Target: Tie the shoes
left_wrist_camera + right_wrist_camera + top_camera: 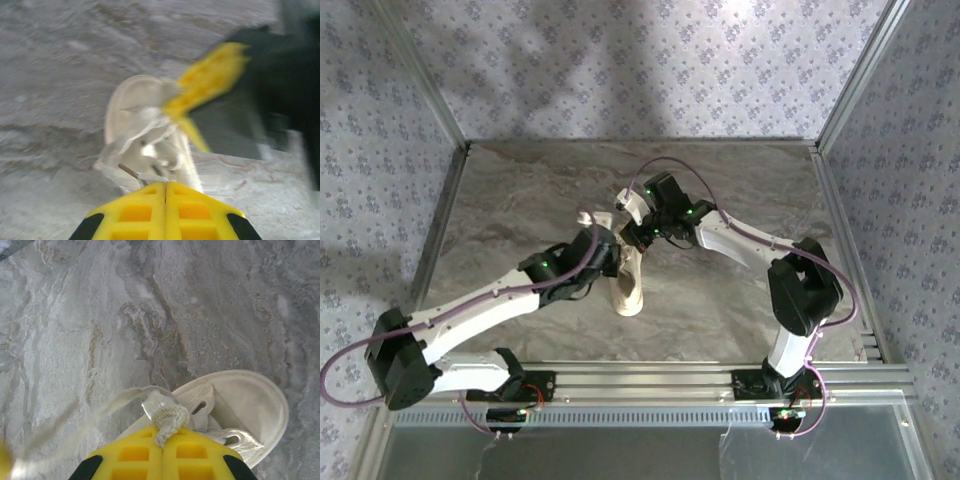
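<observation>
The shoe (631, 292) lies near the middle of the table (740, 190), between the two arms and closer to the left one. Its long axis runs near to far, almost straight away from the arm bases. The heel end, with the foot opening, points toward the bases, and the far end is hidden under the grippers. The sole is down and the laced top faces up. The left gripper (165, 186) sits just over the laced part with its yellow fingers pressed together. A thin strand of lace (150, 177) seems pinched at their tips, though blur makes that hard to confirm. The right gripper (167, 430) is also clamped shut and bites a thick bunch of lace right at its fingertips, just above the eyelets. From that bunch a blurred strand trails off across the table toward the lower left of the right wrist view. In the left wrist view a yellow finger of the right gripper hangs just beyond the shoe.
</observation>
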Available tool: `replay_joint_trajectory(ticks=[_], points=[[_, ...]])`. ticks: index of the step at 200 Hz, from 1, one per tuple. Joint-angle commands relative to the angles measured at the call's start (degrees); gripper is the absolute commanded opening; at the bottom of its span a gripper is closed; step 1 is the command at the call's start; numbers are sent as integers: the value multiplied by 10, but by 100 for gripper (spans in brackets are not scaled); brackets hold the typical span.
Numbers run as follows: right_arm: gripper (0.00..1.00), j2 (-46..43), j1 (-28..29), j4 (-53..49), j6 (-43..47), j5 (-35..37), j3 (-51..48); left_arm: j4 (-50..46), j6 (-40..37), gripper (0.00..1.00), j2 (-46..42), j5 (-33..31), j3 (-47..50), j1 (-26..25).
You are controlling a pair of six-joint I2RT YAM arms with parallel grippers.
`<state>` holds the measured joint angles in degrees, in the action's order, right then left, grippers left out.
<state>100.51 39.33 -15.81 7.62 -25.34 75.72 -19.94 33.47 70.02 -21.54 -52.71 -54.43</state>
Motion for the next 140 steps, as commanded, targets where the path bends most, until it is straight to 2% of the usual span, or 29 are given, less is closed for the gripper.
replay_joint_trajectory(ticks=[1,39,64,76,91,105,119,140], points=[[0,14,-2,-33,-14,-48,26,96,-114,0,29,-37,-8,-46],[0,24,-9,-42,-6,-105,31,134,-234,0,109,5,-52,-85],[0,28,-13,-57,6,-130,40,151,-288,6,148,12,-70,-106],[0,28,-14,-63,11,-139,43,151,-298,13,160,12,-76,-107],[0,25,-17,-65,13,-142,42,154,-306,30,158,6,-74,-108],[0,20,-19,-64,15,-140,36,157,-319,41,143,4,-68,-108],[0,13,-19,-56,16,-133,28,156,-332,48,120,0,-62,-108],[0,-2,-21,-36,14,-121,12,143,-354,50,73,-1,-53,-106]])
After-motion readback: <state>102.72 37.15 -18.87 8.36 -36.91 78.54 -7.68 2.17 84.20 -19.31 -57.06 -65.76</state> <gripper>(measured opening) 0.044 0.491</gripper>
